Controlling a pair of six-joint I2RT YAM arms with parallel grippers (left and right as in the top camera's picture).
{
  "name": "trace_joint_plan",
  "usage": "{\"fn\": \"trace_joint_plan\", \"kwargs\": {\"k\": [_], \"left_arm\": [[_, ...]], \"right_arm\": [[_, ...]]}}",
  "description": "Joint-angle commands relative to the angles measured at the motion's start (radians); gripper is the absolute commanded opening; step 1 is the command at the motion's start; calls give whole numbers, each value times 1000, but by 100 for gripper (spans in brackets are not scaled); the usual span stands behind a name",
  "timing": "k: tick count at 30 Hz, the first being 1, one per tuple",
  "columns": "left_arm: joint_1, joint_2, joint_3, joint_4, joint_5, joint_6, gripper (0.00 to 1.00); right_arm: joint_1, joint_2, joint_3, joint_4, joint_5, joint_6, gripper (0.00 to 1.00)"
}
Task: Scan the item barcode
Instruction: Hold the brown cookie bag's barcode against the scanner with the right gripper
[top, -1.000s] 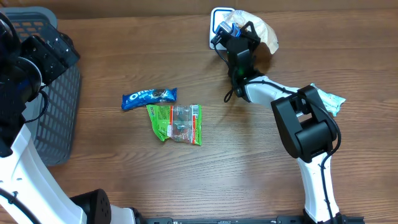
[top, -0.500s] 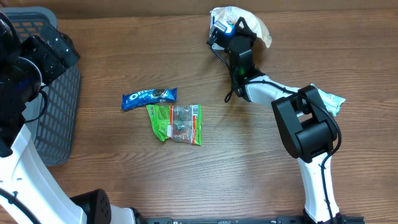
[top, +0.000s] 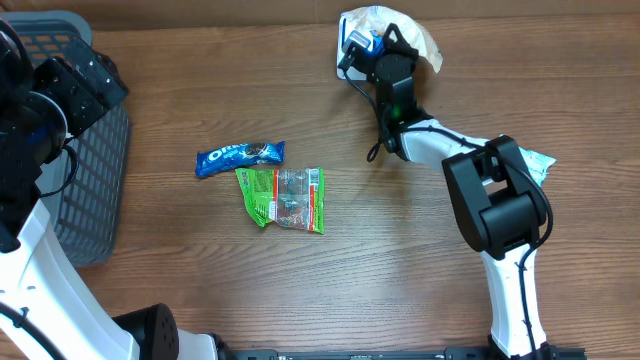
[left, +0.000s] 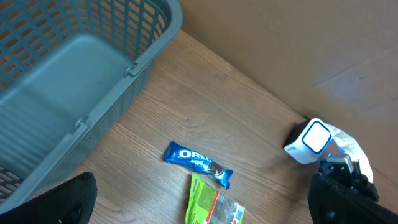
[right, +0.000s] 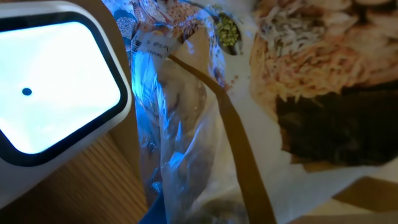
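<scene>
The item is a crinkly clear and white food bag, and my right gripper is shut on it at the far side of the table. It hangs right beside the white barcode scanner. In the right wrist view the bag's clear plastic fills the frame, with the scanner's glowing window close on its left. My own fingers there are hidden behind the plastic. The left gripper hovers open and empty at the far left, its dark fingertips wide apart.
A blue Oreo pack and a green snack packet lie mid-table, also seen as the Oreo pack from the left wrist. A grey basket stands at the left edge. Another pale packet lies behind the right arm.
The right gripper has shifted slightly away with the bag, whose top edge now overlaps the scanner. The left arm has not moved.
</scene>
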Motion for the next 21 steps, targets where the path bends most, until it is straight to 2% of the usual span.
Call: {"fn": "trace_joint_plan", "kwargs": {"k": [1,21], "left_arm": [[5,-3,-2,2,-10,12,100],[5,-3,-2,2,-10,12,100]], "right_arm": [[-9,27,14,13,-26,-68,4],[-5,68,14,23,-47,-70,4]]}}
